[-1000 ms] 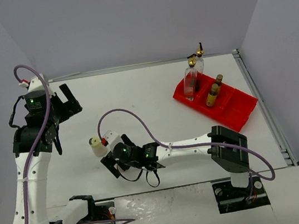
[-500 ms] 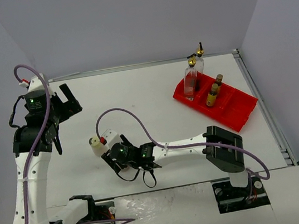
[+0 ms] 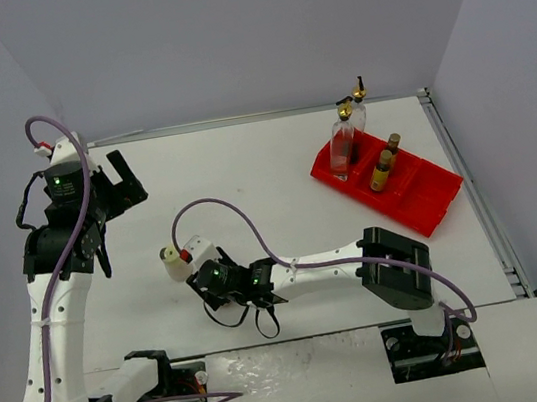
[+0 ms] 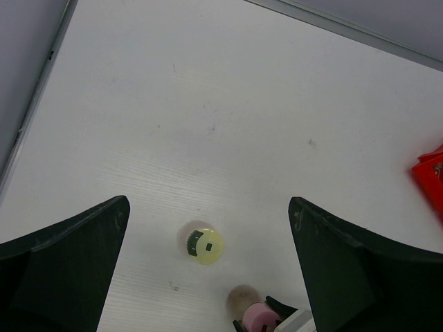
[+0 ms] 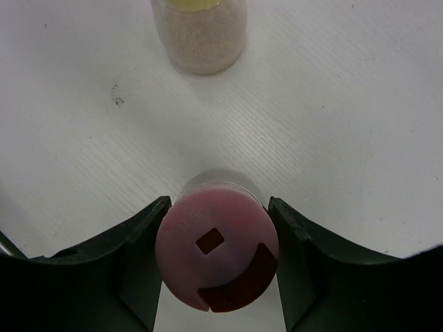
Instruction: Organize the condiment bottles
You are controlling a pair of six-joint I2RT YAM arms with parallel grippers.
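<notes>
Nearest the arm bases, on the white tabletop (image 3: 263,161), the pink bottle (image 5: 217,249) is grasped upright by the right claw (image 5: 218,204), one finger pressed to each side of its cap; just beyond it, apart from that claw, the cream bottle (image 5: 201,34) is stood upright; further left, the left claw (image 4: 208,207) is held above the tabletop, released and gripping nothing; well apart at the far right, two amber bottles (image 3: 382,172) are stood in the red tray (image 3: 425,198); two tall glass bottles (image 3: 343,144) are seen at its far end.
</notes>
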